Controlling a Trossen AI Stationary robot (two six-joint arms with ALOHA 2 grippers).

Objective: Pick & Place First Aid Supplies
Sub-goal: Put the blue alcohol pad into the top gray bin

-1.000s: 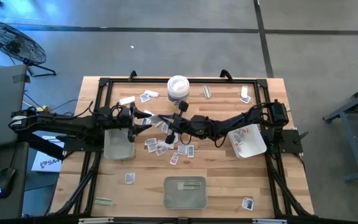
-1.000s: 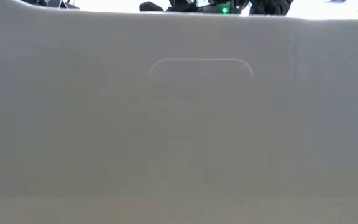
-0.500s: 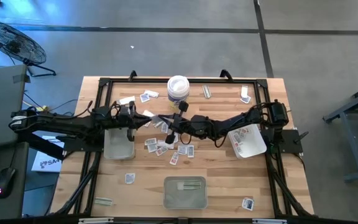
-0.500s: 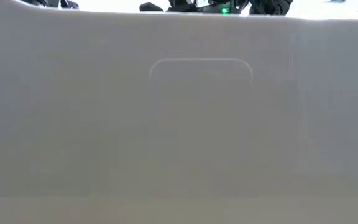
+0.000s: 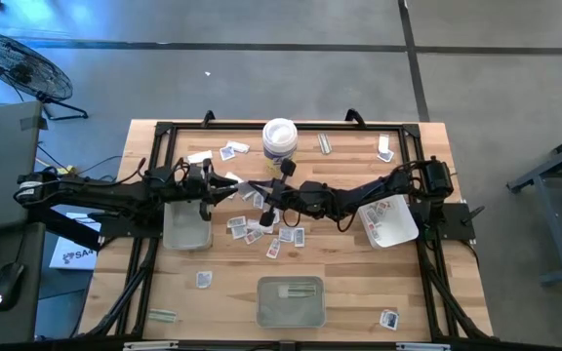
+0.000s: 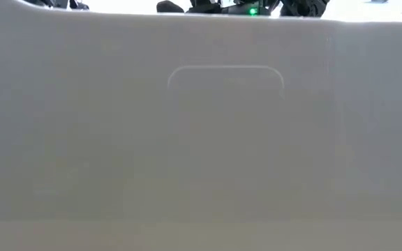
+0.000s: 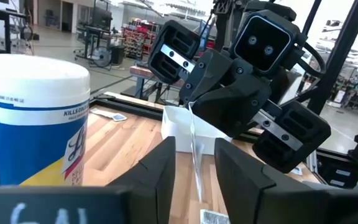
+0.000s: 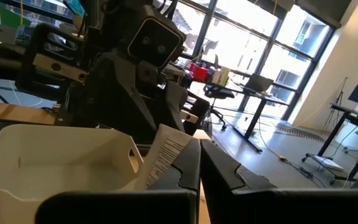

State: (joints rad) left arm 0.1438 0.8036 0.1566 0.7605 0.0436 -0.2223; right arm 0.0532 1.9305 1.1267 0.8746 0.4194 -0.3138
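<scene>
**Both grippers met over the packet pile**

Compared with a second earlier, I saw the left gripper's fingers closed partway; the packets and trays lay where they had been.

The pale wooden table [image 5: 359,283] stood on a grey concrete floor, with a wire fan [image 5: 18,63] off its far left corner. The small white first aid packets [image 5: 266,234] lay scattered mid-table, with strays toward the edges. A white cylindrical tub [image 5: 279,139] stood near the far edge. Translucent grey trays sat at the left [image 5: 185,226] and near edge [image 5: 290,300], and a white one at the right [image 5: 390,220].

In the left wrist view, the left gripper's fingers [image 7: 160,177] stood slightly parted around a thin pale strip wrapper [image 7: 196,158] seen edge-on; I could not tell whether they pinched it. The right gripper [image 5: 269,208] was clenched on a white printed packet [image 8: 165,152].
</scene>
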